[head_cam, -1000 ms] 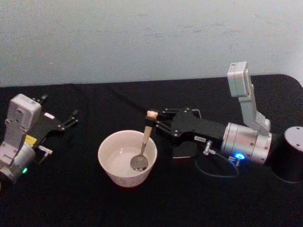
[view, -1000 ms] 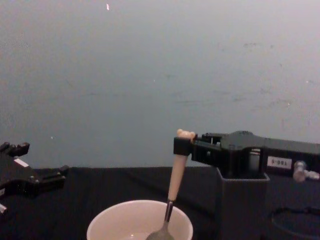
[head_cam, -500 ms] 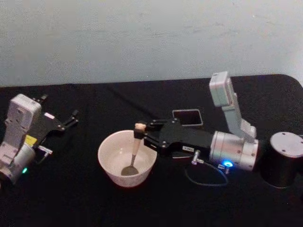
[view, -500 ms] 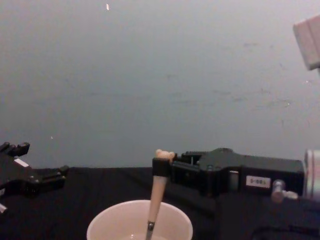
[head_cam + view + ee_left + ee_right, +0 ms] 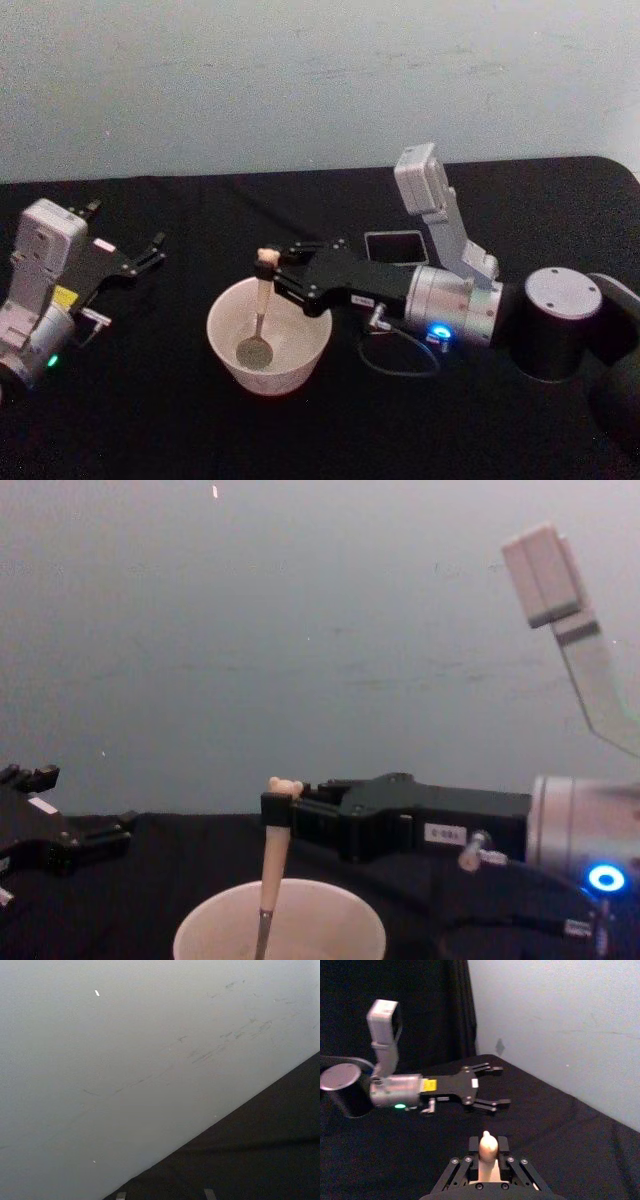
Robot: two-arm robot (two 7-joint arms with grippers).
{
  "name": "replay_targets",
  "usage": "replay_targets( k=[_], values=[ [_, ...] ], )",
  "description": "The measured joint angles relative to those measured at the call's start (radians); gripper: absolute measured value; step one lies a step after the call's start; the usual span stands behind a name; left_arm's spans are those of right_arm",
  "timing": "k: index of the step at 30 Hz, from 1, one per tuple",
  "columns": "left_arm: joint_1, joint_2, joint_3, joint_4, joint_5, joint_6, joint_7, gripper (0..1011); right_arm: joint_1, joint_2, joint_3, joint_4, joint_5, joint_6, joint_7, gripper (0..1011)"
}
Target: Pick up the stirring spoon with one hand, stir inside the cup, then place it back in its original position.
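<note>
Moved since earlier: right pincer (image 5: pixel 272 272) has carried the stirring spoon (image 5: pixel 260 305) from the right side of the cup (image 5: pixel 268 336) across toward its left side, and the whole right arm has swung leftward with it; the dark square holder box (image 5: pixel 394 246) behind the arm is now uncovered.
Right pincer: closed tight on the spoon's pale handle just under the bear-head top, reaching in over the cup from the right, roughly level with the table (image 5: pixel 150 420).
Spoon position: standing nearly upright, tilted slightly, its darker metal end down inside the cup near the bottom, left of centre; in the chest view the handle (image 5: pixel 272 865) rises out past the rim.
Cup position: sitting on the black table in front of the robot, left of the holder box and apart from it.
Left pincer: parked at the table's left side (image 5: pixel 135 262), fingers spread open, holding nothing.
Spoon handling: likely light and stiff, thin enough to twist or slip in the grip if its tip drags hard on the cup wall; the smooth handle looks a little slippery.
Best hold: high on the handle below the bear head, as now, which keeps the fingers clear of the rim.
Cup handling: probably light, so a sideways push from the spoon could slide or tip it; gentle circles seem wise.
Step in hand: stirring, with the return to the holder box not yet done.
</note>
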Motion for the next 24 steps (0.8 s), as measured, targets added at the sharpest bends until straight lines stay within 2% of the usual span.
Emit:
replay_targets(
  k=[6, 12, 17, 24],
  values=[
    [0.0, 0.0, 0.0, 0.0, 0.0, 0.0, 0.0, 1001, 0.031, -0.041, 0.007, 0.058, -0.026, -0.008, -0.027, 214],
    [0.0, 0.0, 0.0, 0.0, 0.0, 0.0, 0.0, 1001, 0.053, -0.077, 0.041, 0.114, -0.043, -0.01, -0.065, 214],
    [0.0, 0.0, 0.0, 0.0, 0.0, 0.0, 0.0, 1001, 0.055, -0.077, 0.06, 0.126, -0.05, -0.006, -0.071, 214],
    [0.0, 0.0, 0.0, 0.0, 0.0, 0.0, 0.0, 1001, 0.032, -0.041, 0.077, 0.094, -0.061, -0.005, -0.053, 214]
  ],
)
